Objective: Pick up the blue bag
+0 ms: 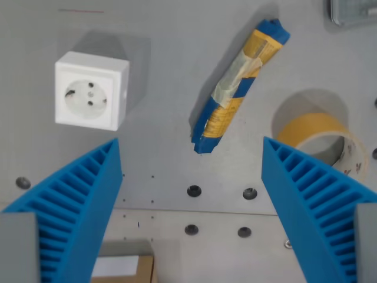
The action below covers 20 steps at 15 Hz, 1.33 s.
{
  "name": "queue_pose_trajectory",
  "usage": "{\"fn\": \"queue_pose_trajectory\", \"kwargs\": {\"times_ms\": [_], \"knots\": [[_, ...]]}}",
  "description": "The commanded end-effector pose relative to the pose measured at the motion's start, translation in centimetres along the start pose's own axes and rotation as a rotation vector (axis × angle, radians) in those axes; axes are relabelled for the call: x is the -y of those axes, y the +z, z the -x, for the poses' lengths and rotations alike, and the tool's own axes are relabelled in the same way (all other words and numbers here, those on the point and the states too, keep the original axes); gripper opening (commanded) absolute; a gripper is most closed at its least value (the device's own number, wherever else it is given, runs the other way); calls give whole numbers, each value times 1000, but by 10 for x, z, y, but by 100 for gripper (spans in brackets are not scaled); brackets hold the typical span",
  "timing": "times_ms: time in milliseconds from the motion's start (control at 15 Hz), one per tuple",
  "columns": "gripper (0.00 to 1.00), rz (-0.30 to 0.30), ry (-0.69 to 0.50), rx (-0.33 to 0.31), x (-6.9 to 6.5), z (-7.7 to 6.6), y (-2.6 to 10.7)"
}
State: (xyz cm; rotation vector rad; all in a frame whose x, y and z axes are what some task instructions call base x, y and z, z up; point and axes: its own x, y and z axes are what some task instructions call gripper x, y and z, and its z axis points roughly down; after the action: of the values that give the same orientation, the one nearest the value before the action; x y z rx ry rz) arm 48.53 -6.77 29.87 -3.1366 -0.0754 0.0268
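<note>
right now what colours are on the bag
The bag is blue with yellow panels and a pale clear strip; the wrist view, the only one, shows it.

Blue bag point(235, 88) with yellow printed panels and a pale, crinkled middle; rolled into a slim tube, lying flat and diagonally on the grey worktop point(171, 88), lower end near centre, upper end farther away to the right.

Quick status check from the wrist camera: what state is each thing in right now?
Blue-and-yellow rolled plastic bag: lying diagonally on the grey table, not held.
Tool with blue ribbed fingers: open, empty, hovering short of the bag.
White square wall socket: face up, nothing plugged in.
Yellowish tape roll: lying flat, hole up.
</note>
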Motion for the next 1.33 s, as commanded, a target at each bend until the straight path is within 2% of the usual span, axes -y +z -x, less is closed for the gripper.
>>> {"fn": "queue_pose_trajectory", "kwargs": {"times_ms": [67, 267, 533, 867, 1200, 1333], "knots": [[100, -23, 323, -189, -11, 15, 16], [100, -34, 409, -187, -22, 18, 32], [100, -38, 452, -165, -34, 18, 52], [100, -33, 404, -157, -43, 20, 78], [100, -27, 349, -164, -43, 22, 103], [100, -31, 337, -163, -43, 18, 113]]}}
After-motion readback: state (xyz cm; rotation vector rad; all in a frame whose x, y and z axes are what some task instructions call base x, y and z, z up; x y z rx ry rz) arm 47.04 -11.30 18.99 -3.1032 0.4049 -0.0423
